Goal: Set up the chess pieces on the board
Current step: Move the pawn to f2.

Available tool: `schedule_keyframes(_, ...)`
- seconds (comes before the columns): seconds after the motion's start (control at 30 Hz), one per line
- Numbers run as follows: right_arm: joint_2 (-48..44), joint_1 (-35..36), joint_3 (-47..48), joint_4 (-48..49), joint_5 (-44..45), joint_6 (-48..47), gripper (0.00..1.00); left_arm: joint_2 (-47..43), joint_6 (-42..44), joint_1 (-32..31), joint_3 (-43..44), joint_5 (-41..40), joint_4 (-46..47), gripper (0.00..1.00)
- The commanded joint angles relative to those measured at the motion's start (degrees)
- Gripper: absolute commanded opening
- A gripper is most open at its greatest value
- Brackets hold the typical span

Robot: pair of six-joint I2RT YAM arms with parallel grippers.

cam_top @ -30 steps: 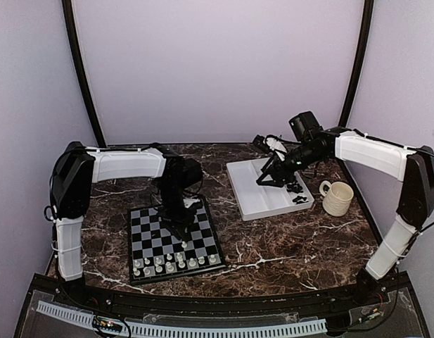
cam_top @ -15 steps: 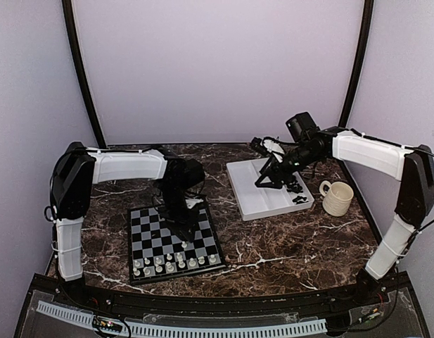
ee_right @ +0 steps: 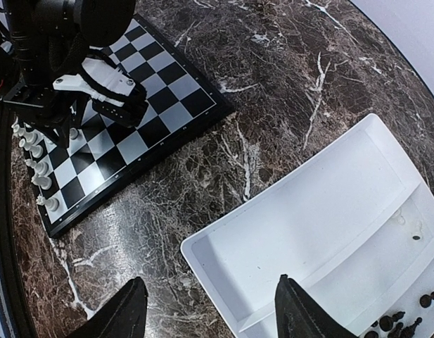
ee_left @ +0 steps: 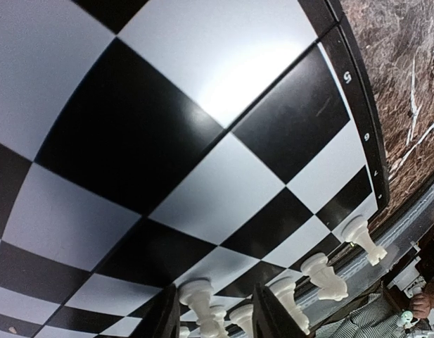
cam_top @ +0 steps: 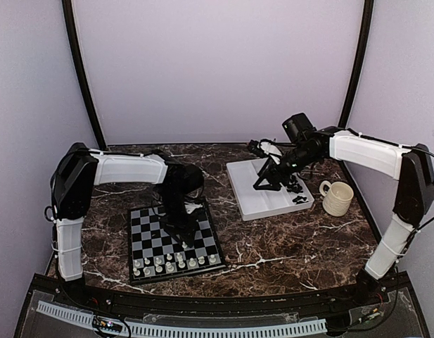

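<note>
1. The left claw has its jaws partway apart, astride one white piece that stands on the board. A gap shows between that piece and one finger, so I judge it is set down rather than gripped.
2. To finish this placement cleanly, I would close on the piece and move it into its place in the pawn row. I would not swing sideways until the piece is lifted clear of its neighbours.
3. That matters because other white pieces stand in a row just past the fingertips. A sideways brush would probably topple them.
4. Behind the left claw the squares are bare. The board's rim runs close beyond the row of white pieces.
5. The right claw has its jaws wide apart with nothing between them. It hovers above the white tray, touching nothing.
6. The black pieces lie in the tray's narrower compartment, just off to one side of the right claw's fingers. To pick one, I would take a piece lying apart from the cluster.
7. Farther out from the right claw, beyond the tray, is a cream mug on the marble table.
</note>
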Motion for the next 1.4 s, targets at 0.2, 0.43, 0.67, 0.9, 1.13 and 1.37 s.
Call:
schedule_keyframes(0.2,1.28,1.08,2.14,-0.45,0.79,-0.56,0.64,0.13,0.83,-2.17,-1.33,4.11,1.77,0.38)
schedule_keyframes(0.43,1.82,1.46,2.60,-0.87,1.14,-0.62,0.64,0.52,1.13,-3.01,-0.95,3.97,1.95,0.37)
schedule_keyframes(0.67,1.84,1.80,2.59,-1.07,1.67,-0.73,0.64,0.30,1.23,-2.99,2.85,0.85,3.24,0.37)
schedule_keyframes(0.9,2.17,1.98,2.60,-1.19,1.94,-0.82,0.64,1.19,1.19,-3.01,2.46,2.06,4.83,0.30)
schedule_keyframes(1.13,3.29,2.32,3.50,-1.90,1.85,-0.91,0.64,1.16,1.90,-3.18,0.10,4.78,4.74,0.24)
schedule_keyframes(1.37,4.07,2.93,4.39,-2.59,1.94,-1.09,0.64,0.15,1.70,-3.52,-2.10,5.22,4.44,0.22)
